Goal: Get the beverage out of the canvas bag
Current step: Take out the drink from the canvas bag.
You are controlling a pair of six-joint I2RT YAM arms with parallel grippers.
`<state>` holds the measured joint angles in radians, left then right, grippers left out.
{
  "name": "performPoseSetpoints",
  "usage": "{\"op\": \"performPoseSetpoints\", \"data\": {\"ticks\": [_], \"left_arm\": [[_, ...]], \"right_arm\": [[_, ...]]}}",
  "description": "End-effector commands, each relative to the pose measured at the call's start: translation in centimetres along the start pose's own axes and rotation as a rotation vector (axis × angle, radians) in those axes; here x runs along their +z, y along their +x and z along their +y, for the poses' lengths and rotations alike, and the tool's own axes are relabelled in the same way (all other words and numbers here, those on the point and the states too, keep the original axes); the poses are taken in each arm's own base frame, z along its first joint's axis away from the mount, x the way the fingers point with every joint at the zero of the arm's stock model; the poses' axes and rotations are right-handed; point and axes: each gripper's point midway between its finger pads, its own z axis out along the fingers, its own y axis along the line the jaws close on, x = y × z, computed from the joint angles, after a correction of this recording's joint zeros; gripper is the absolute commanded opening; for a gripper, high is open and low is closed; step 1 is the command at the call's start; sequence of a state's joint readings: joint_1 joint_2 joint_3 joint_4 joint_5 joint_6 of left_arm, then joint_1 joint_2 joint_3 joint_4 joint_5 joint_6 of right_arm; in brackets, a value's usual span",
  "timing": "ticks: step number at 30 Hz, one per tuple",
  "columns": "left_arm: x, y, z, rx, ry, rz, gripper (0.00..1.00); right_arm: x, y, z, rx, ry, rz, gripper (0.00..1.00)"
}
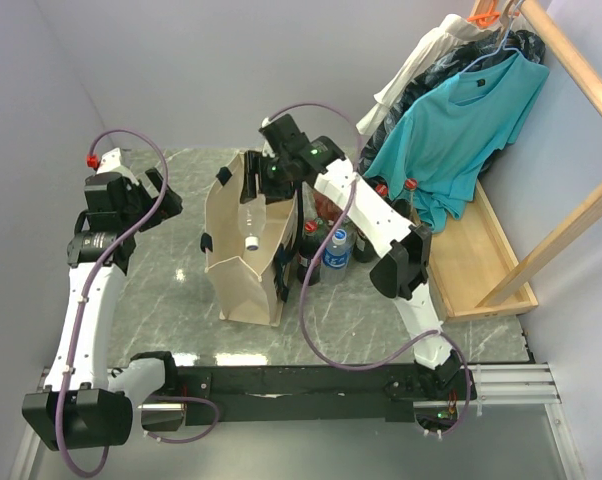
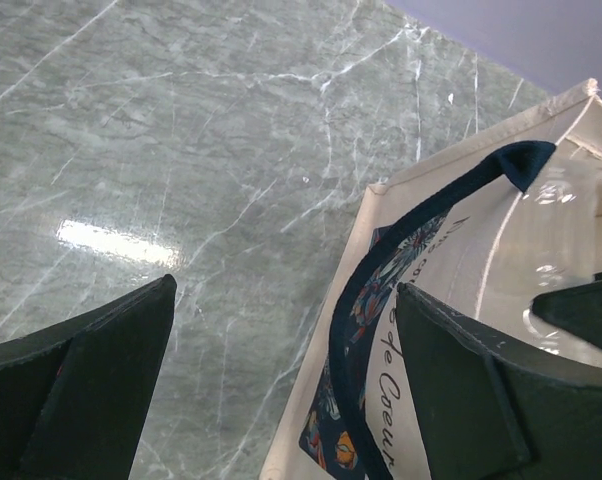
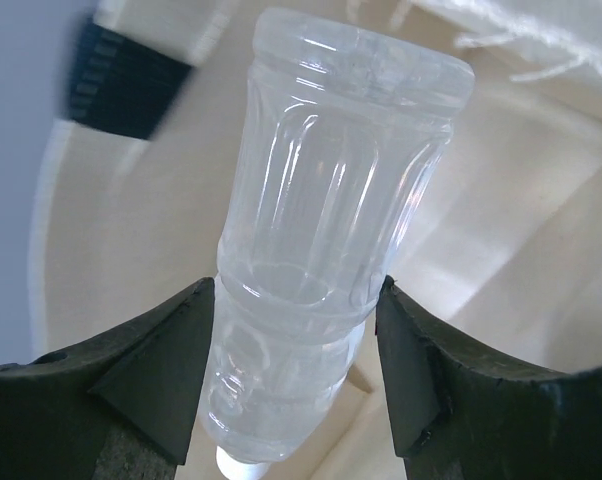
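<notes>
Bag: beige canvas, navy handles, upright mid-counter; side print reads "le Coeur"; bottle: clear, white cap, inside the bag's open top, pinched by right gripper; left gripper: spread wide, holding nothing, over counter beside the bag's left.

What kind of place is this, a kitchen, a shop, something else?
Probably a robot test booth dressed up like a home: two robot arms bolted to a rail beside a marble-patterned table, plain walls close around, and a teal T-shirt hanging on a wooden rack.
</notes>
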<state>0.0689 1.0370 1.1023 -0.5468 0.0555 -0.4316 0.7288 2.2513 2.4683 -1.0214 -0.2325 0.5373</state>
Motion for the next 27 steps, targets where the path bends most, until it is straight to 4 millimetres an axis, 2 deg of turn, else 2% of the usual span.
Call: {"op": "performPoseSetpoints", "data": {"ticks": [1, 8, 13, 17, 20, 23, 25, 26, 27], "left_arm": [[-2.2, -3.4, -1.5, 0.037, 0.049, -0.106, 0.96], [-3.4, -4.4, -2.4, 0.052, 0.089, -0.139, 0.97], [-4.5, -4.3, -4.7, 0.102, 0.206, -0.094, 0.96], [-5.9, -4.6, -6.4, 0.118, 0.276, -0.051, 0.97], [-7.0, -5.2, -6.5, 0.096, 0.271, -0.076, 0.96], [-8.0, -5.8, -6.8, 0.048, 0.277, -0.11, 0.96], [-8.8, -5.8, -7.6, 0.03, 0.326, -0.128, 0.96], [-8.8, -4.3, -8.2, 0.032, 0.384, -0.082, 0.97], [-9.5, -3.7, -8.5, 0.038, 0.413, -0.082, 0.96]], "right_arm": [[-10.4, -5.4, 9.4, -0.047, -0.362, -0.23, 0.0], [-12.4, -5.0, 11.6, -0.03, -0.49, -0.195, 0.0], [-13.2, -4.7, 12.2, -0.031, -0.528, -0.188, 0.0], [-13.2, -4.7, 11.9, -0.036, -0.513, -0.195, 0.0], [-13.0, -4.7, 11.6, -0.059, -0.497, -0.206, 0.0], [-11.5, -4.0, 10.1, -0.068, -0.437, -0.187, 0.0], [-11.4, -3.5, 9.6, -0.101, -0.402, -0.201, 0.0], [-10.1, -2.8, 8.4, -0.125, -0.362, -0.19, 0.0], [-11.2, -3.2, 8.7, -0.149, -0.368, -0.234, 0.0]]}}
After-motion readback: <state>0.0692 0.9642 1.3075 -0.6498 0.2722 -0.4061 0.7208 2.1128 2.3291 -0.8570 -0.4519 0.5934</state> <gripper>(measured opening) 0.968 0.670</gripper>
